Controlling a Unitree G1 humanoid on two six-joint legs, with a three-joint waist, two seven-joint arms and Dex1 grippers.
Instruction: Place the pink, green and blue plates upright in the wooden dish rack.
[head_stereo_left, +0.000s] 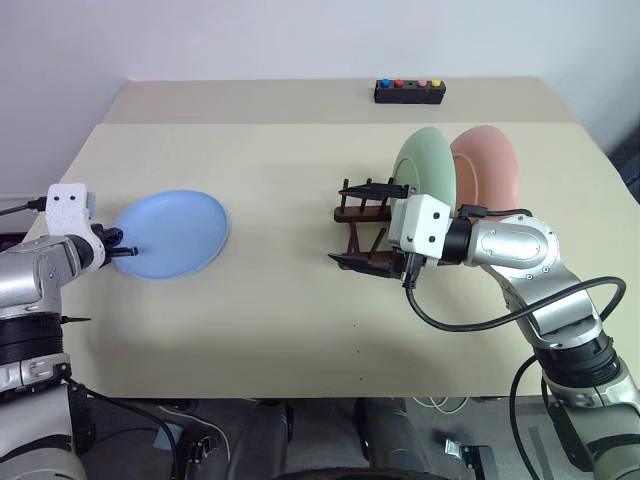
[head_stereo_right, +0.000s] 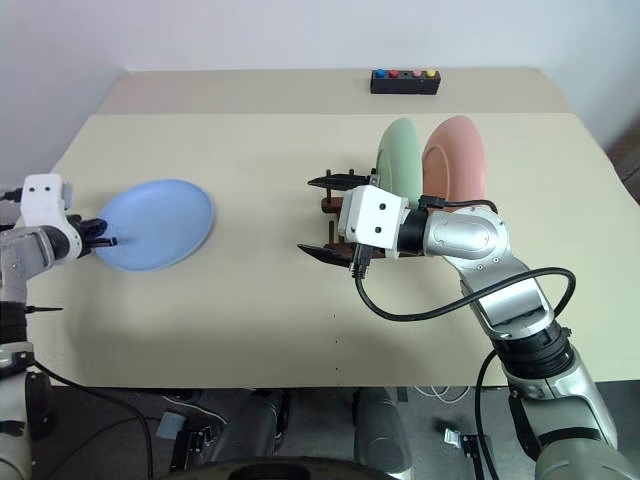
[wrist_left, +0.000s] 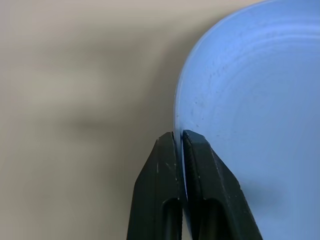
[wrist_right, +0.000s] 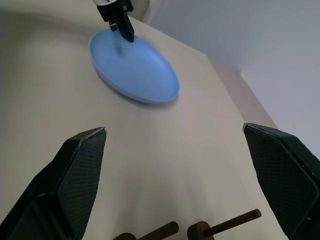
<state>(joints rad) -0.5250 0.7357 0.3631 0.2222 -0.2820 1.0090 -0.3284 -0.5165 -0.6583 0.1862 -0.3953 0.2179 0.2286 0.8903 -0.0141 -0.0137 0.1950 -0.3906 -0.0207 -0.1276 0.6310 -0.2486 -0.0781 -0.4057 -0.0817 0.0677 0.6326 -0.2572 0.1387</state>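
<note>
Blue plate (head_stereo_left: 170, 234) flat on surface (head_stereo_left: 290, 300), rim pinched by left pincer (wrist_left: 181, 137); right pincer (wrist_right: 175, 142) open beside wooden dish rack (head_stereo_left: 365, 215). Thin edge grip risks slipping on lift.

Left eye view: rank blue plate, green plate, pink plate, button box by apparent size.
1. blue plate, flat on the table, full face showing.
2-3. green plate and pink plate: upright in the rack, overlapping and partly hidden, so I can't rank them.
4. button box, smallest, farthest back.

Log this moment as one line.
left hand: shut on light blue round plate rim | right hand: open, at dark wooden dish rack
</note>
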